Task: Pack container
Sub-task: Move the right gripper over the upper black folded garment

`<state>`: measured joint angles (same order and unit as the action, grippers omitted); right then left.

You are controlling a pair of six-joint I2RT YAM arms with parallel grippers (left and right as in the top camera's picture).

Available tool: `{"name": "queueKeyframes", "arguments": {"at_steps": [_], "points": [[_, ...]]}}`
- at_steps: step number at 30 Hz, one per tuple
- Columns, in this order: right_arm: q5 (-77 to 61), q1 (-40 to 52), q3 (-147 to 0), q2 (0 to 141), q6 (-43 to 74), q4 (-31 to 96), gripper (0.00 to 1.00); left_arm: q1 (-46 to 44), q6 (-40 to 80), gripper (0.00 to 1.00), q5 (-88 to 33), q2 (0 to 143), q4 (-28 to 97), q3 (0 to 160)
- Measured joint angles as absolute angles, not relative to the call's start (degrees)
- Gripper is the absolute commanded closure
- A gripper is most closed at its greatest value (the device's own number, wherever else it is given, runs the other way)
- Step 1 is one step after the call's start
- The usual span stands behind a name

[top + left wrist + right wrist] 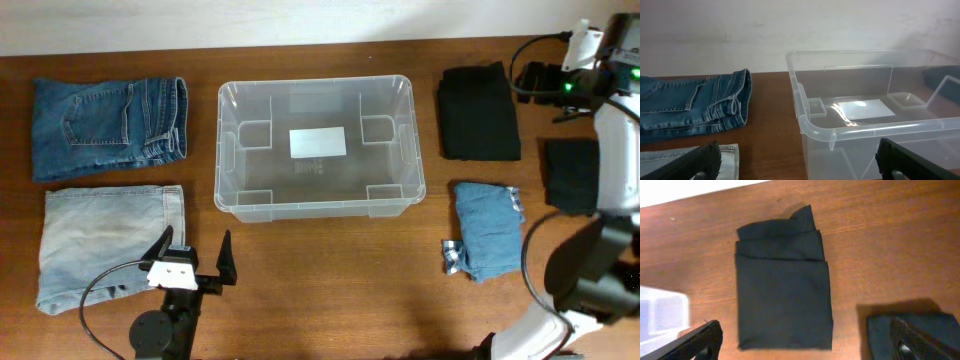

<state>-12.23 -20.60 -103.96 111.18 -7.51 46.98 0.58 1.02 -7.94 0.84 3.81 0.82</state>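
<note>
The clear plastic container (226, 150) stands empty at the table's middle, with a white label on its base. My left gripper (192, 258) is open and empty near the front edge. It points at the container's near left corner (840, 131), beside the light jeans. My right gripper (522, 82) is open and empty at the back right. It hovers over the edge of a folded black garment (782, 290), with nothing between its fingers (807, 345).
Folded dark blue jeans (105, 125) lie at the back left, with folded light jeans (100, 240) in front of them. A second black garment (572, 175) and a small folded blue denim piece (488, 228) lie to the right of the container.
</note>
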Motion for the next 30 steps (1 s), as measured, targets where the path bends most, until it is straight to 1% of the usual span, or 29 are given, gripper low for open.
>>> {"name": "queueKeyframes", "arguments": {"at_steps": [6, 12, 19, 30], "points": [[-11.4, -20.6, -104.2, 119.3, -10.0, 44.2, 0.02, 0.6, 1.0, 0.01, -7.9, 0.8, 3.8, 0.8], [-9.9, -20.4, -104.1, 126.5, -15.6, 41.0, 0.02, 0.6, 1.0, 0.01, -7.9, 0.8, 3.8, 0.8], [-7.7, -19.0, -104.1, 129.8, -18.3, 36.0, 0.02, 0.6, 1.0, 0.0, -7.9, 0.8, 3.8, 0.8], [-6.7, -16.7, -104.2, 132.7, -20.1, 35.0, 0.02, 0.6, 1.0, 0.01, -7.9, 0.8, 3.8, 0.8]]}}
